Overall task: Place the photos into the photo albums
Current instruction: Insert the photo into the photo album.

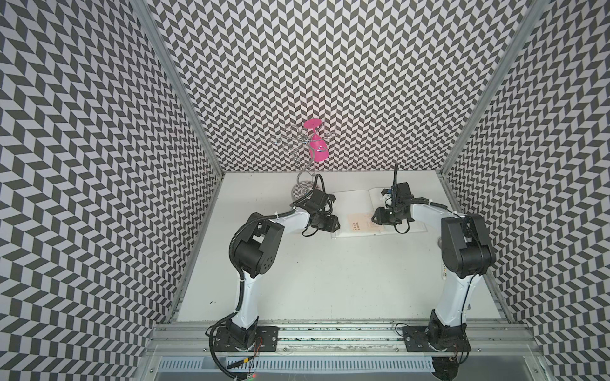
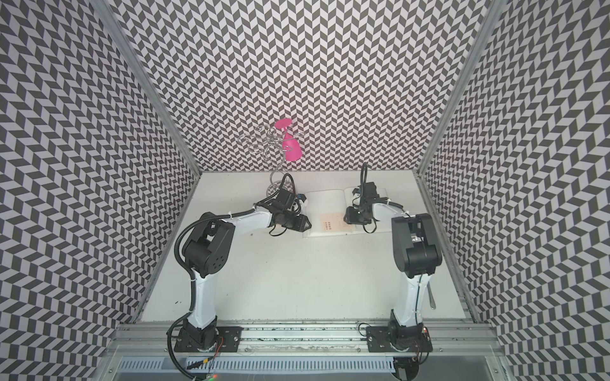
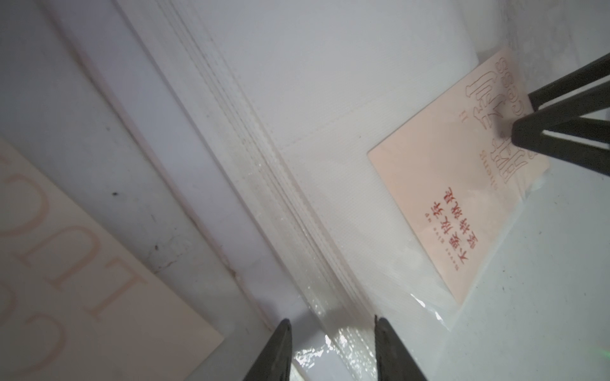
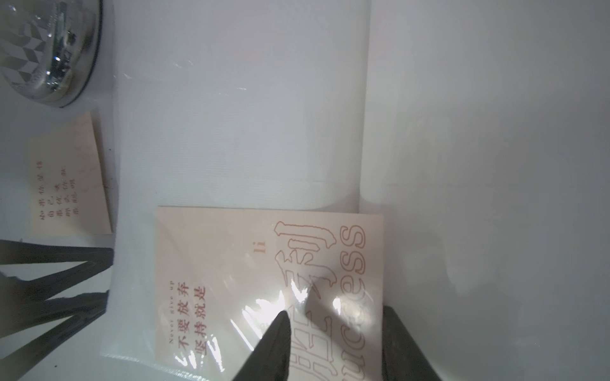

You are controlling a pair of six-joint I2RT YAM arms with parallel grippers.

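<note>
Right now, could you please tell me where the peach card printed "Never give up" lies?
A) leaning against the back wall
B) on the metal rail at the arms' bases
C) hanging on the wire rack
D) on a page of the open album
D: in a top view the peach card lies flat on the open album, and the right wrist view shows it there under the right end effector.

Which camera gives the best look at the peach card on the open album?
Right wrist: the peach card is close up with its print readable, though the right gripper covers part. Left wrist shows most of it, obliquely. In both top views it is small, partly behind the right arm.
</note>
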